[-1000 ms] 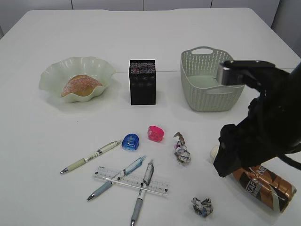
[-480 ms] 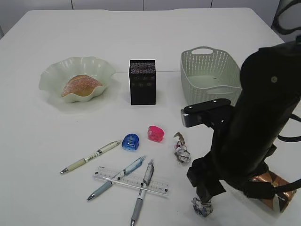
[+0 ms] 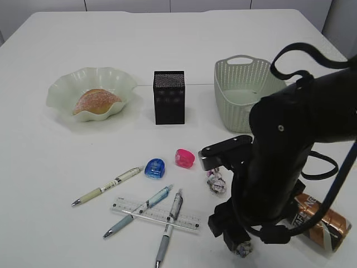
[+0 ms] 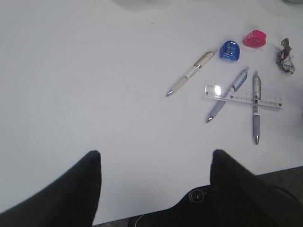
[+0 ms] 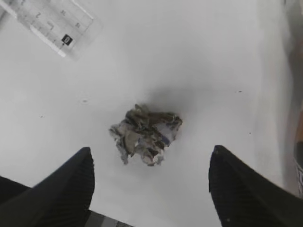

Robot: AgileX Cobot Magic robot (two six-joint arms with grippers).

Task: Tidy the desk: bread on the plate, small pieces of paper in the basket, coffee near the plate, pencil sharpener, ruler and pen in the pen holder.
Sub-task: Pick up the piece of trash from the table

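**Right claw poised wide over a paper ball**

The right gripper [image 5: 149, 182] hangs with its jaws spread wide, one finger on each side of a crumpled paper ball [image 5: 144, 135] lying on the desk [image 5: 156, 56]; nothing is held, and the fingers stand apart from the paper. The ruler [image 5: 52, 21] lies just to the far left of this ball. The coffee [image 3: 321, 218] lies on its side to the right of the arm.

The left gripper [image 4: 156, 177] also stands wide apart and empty, above bare desk near the front edge.

A second paper ball [image 3: 215, 182] sits farther back, beside the pink sharpener [image 3: 184, 158] and the blue sharpener [image 3: 154, 168]. Three pens [image 3: 146, 205] lie near the ruler, two crossing it. At the far side, the bread [image 3: 95, 101] rests in the plate [image 3: 61, 89], the pen holder [image 3: 168, 97] stands upright in the middle, and the basket [image 3: 240, 84] sits to its right.
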